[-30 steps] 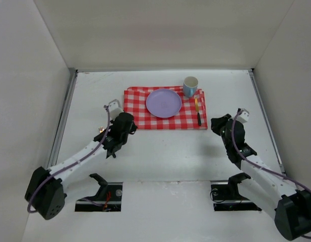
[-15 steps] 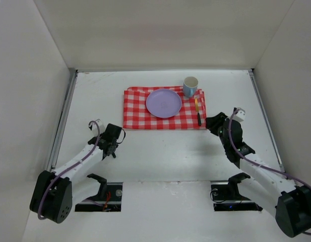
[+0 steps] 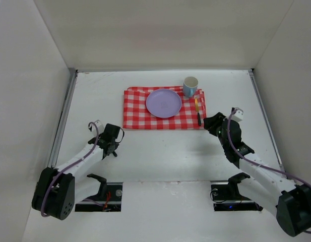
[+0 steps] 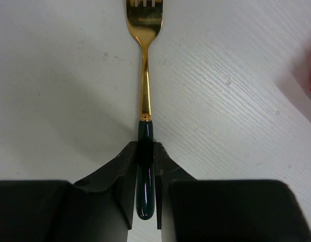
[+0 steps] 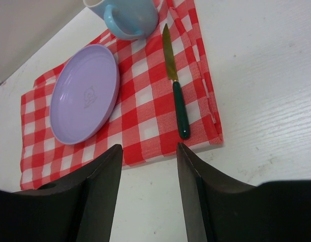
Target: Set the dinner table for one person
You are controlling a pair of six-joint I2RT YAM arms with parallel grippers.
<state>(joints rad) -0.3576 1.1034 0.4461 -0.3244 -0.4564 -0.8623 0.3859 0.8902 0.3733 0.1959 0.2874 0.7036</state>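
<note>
The left claw (image 4: 145,154) pinches the dark green handle of a gold metal fork (image 4: 144,75) — tines ahead, flat on the white dinner table (image 4: 236,91) beneath. The right claw (image 5: 147,151) gapes empty — red-and-white checkered cloth (image 5: 145,101) ahead.

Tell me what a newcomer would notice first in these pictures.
The red-and-white checkered cloth at the far middle of the table stands out, carrying a purple plate, a blue mug at its far right corner and a green-handled knife along its right side. Nearer and leftward, on bare table, the left arm's fingers clamp the dark handle of a gold fork.
</note>
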